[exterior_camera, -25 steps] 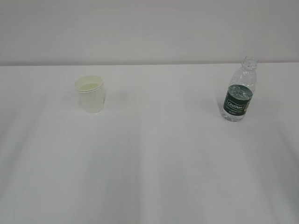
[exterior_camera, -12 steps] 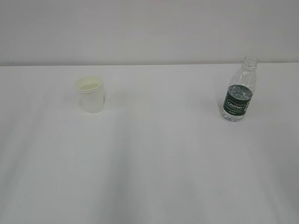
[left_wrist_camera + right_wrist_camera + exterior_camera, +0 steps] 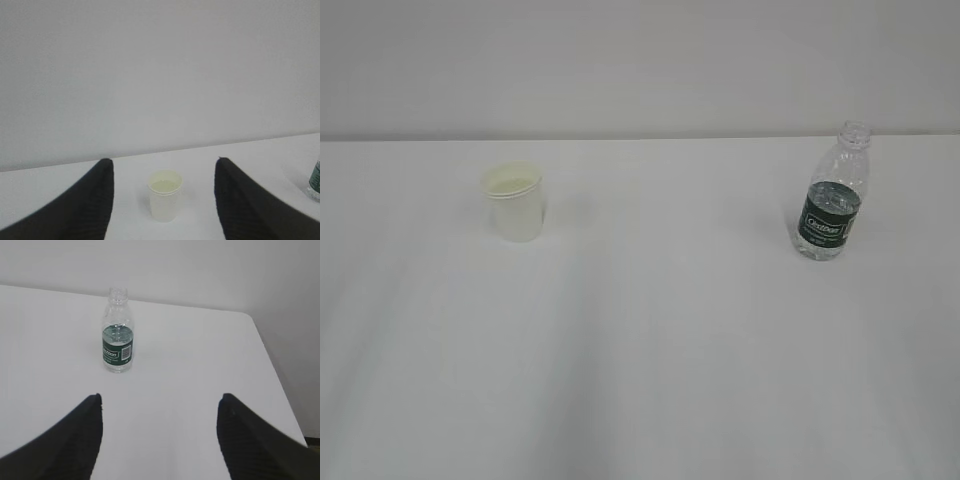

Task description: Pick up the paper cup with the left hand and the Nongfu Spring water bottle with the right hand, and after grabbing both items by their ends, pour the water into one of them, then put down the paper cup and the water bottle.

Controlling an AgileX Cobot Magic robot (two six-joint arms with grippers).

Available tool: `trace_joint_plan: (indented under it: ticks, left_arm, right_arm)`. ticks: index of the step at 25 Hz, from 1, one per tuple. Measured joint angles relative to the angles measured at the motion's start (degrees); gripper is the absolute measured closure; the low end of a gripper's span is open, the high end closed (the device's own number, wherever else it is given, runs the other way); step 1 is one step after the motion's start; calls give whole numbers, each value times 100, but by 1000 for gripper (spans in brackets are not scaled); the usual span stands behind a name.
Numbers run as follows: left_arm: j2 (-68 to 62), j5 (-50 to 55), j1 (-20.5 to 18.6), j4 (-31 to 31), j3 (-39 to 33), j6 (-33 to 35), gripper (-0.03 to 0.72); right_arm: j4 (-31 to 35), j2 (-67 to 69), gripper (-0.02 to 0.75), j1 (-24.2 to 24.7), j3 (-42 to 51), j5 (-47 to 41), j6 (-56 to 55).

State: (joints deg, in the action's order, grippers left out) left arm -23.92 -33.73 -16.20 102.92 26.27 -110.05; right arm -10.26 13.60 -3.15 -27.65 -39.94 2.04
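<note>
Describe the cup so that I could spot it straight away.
Look at the white table that fills the scene, then at its left side. There stands a short white paper cup, upright, with a cream inside. Its only neighbour, the clear bottle with a dark green label far to the right, is taller.

Soft, even, diffuse light washes the white table (image 3: 650, 350) and wall, leaving all three views pale, low in contrast and slightly hazy. Shadows are faint: a weak smudge right of the paper cup (image 3: 513, 201), another left of the water bottle (image 3: 831, 195). No hard glare shows. In both wrist views the dark fingers (image 3: 85, 205) (image 3: 75, 440) loom blurred, out of focus.
</note>
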Motion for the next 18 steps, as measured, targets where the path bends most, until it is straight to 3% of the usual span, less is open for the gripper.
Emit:
trace_joint_plan:
  ticks: [6, 18]
  left_arm:
    - [188, -128, 0, 316, 0, -529, 237]
    - [355, -466, 0, 316, 0, -735, 238]
  right_arm:
    - [338, -687, 204, 0, 0, -927, 347]
    - [491, -1224, 204, 0, -166, -2239, 371]
